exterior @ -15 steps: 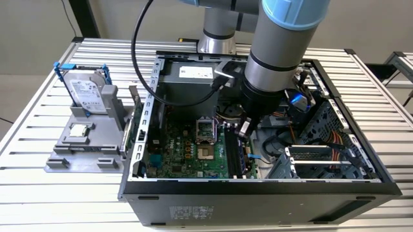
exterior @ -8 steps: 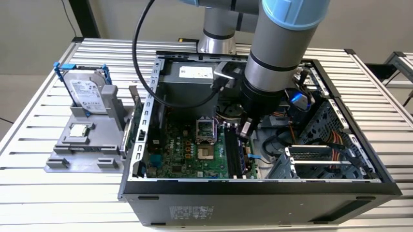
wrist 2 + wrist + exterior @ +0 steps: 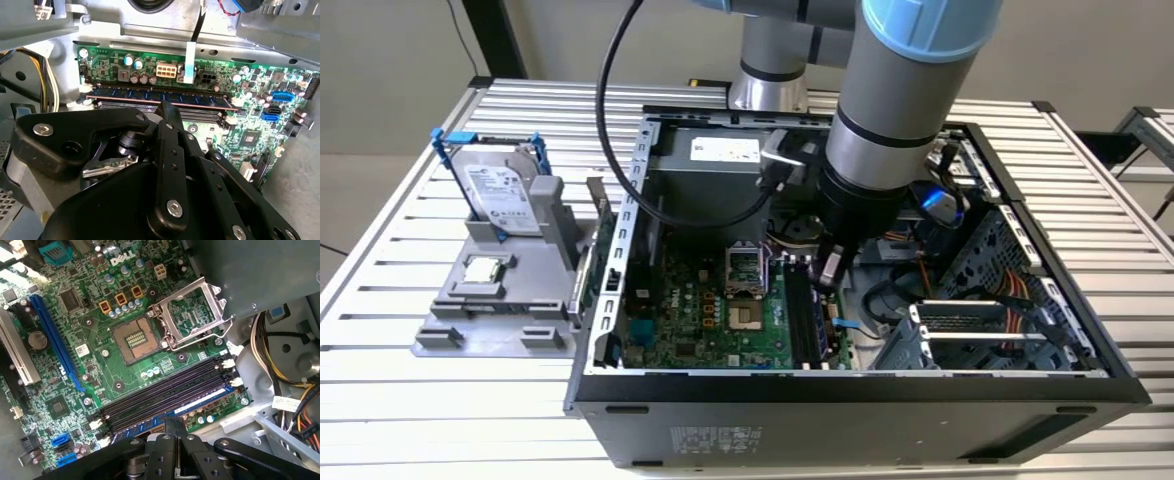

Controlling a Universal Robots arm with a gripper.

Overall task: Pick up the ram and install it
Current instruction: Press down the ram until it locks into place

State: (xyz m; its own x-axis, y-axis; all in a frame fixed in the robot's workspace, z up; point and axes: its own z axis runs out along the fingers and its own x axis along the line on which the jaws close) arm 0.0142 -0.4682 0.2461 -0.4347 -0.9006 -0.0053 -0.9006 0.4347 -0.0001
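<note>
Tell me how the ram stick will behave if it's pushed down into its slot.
The ram looks thin and flat, so it is probably stiff along its edge but could tip sideways if pressed off-centre. Its bare chips suggest it is fragile. It lies along the slots, just ahead of the tool, so it should not slide.

1. The ram (image 3: 160,96) is blue, with a row of dark chips and a thin reddish lower edge.
2. The motherboard (image 3: 125,365) is green, with small silver and gold parts.
3. The memory slots (image 3: 165,392) are black with white end clips.
4. One long slot (image 3: 55,342) is bright blue.
5. The claw (image 3: 167,112) is glossy black with silver screws.
6. The arm (image 3: 894,110) is grey with a light-blue band.
7. The computer case (image 3: 854,400) is black outside, grey metal inside.
8. The tabletop (image 3: 400,260) is silver with ribbed stripes.
</note>
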